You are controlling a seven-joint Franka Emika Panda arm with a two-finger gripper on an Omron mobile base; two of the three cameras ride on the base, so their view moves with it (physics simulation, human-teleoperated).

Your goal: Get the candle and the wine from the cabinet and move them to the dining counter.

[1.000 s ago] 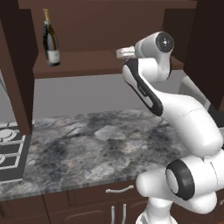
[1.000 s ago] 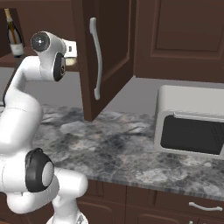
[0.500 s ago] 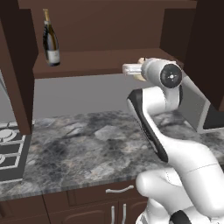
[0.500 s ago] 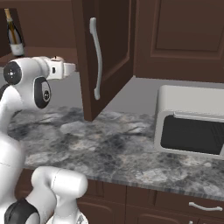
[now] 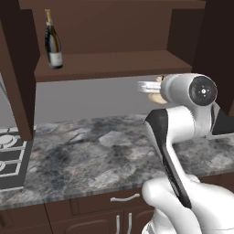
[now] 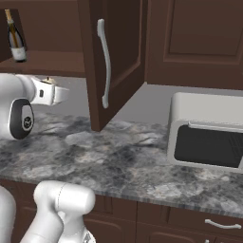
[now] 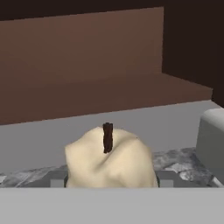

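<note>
A dark wooden wall cabinet is standing open above a marbled stone counter. A cream candle is being gripped between the fingers of the gripper, held in the air below the cabinet shelf and above the counter. A wine bottle is standing upright on the shelf's left end. A pale microwave is sitting on the counter to the right, beside the open door.
</note>
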